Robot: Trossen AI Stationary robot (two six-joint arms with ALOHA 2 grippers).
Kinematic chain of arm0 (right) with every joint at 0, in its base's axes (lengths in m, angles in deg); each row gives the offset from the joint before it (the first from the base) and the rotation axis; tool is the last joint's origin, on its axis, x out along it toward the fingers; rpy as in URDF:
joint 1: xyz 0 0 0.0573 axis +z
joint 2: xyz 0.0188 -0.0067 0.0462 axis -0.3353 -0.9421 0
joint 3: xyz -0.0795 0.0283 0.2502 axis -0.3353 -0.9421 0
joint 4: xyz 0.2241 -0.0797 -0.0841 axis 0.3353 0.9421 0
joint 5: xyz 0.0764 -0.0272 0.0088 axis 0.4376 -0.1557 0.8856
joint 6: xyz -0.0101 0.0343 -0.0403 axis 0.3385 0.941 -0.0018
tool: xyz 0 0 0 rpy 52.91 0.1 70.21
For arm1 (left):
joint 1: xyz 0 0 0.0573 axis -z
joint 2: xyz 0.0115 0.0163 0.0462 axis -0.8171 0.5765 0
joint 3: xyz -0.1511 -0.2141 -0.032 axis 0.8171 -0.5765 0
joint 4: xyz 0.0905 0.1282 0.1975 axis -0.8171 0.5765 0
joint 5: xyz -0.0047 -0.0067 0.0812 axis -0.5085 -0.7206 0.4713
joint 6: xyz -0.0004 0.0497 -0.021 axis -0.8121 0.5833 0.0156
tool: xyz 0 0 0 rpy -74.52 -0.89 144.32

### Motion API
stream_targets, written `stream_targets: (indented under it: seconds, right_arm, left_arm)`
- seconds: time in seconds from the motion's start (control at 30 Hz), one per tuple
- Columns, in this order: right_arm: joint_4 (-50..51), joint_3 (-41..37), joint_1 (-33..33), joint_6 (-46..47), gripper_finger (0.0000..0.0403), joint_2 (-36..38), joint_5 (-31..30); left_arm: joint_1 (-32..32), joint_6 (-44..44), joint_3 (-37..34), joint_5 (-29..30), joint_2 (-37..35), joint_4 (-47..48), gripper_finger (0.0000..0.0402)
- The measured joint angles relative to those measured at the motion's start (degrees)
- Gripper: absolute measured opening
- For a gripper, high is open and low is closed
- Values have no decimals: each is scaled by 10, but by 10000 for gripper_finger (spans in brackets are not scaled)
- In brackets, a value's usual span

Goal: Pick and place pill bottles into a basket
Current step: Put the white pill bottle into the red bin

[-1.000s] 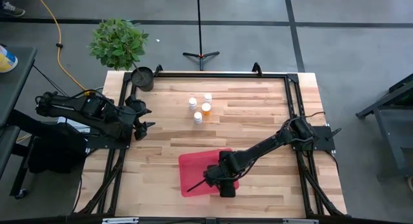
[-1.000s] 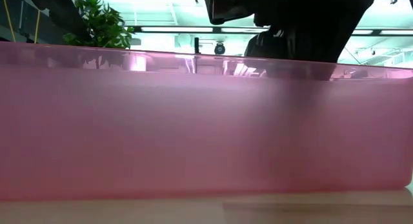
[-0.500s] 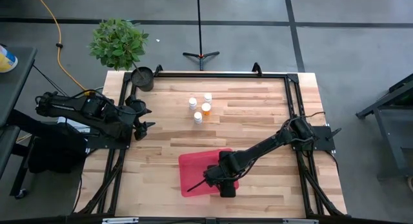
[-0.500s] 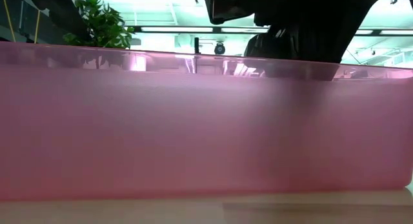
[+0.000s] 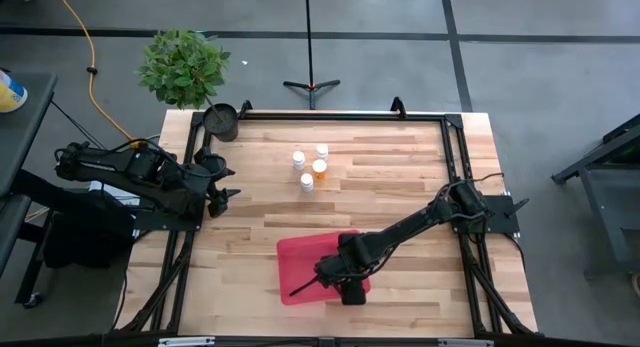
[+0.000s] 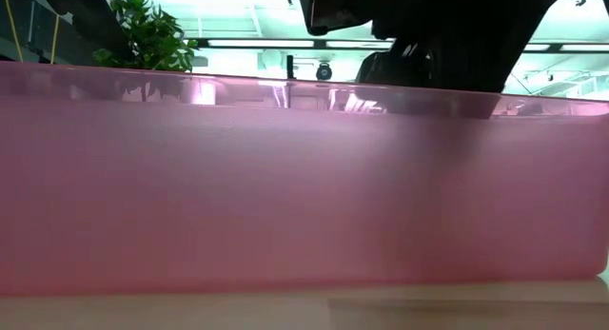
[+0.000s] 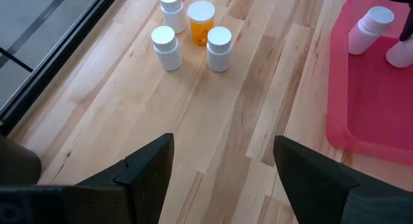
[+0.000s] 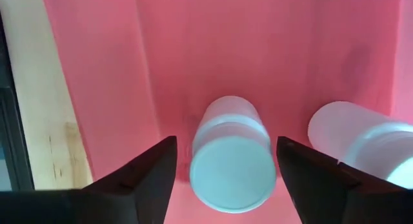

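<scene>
Both arms matt black, built of chunky jointed segments. Left arm (image 5: 140, 174): thick rounded links, dark base block at bench's left edge. Right arm (image 5: 410, 232): slimmer long link, bulkier dark wrist housing, base block at bench's right edge. Left pincer (image 7: 222, 175) and right pincer (image 8: 226, 175): two broad flat black fingers each, angular bevelled edges, plain faces.

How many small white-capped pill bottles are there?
6 pill bottles: four on the wooden table, two in the red plastic basket under the right gripper; others may be hidden.
</scene>
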Motion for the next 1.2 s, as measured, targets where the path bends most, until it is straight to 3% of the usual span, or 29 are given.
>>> stream_targets:
  seconds: [0.53, 0.93, 1.2]
  right_arm:
    - [-19, 0, -7, -10, 270, 0, 38]
    - [-102, 0, -54, -70, 332, 0, 101]
    - [-160, 24, -86, -179, 350, 0, 54]
  left_arm:
    - [0, 0, 0, 0, 0, -1, 298]
    - [0, 4, 0, 0, 0, -5, 298]
    - [0, 10, 0, 0, 0, -5, 298]
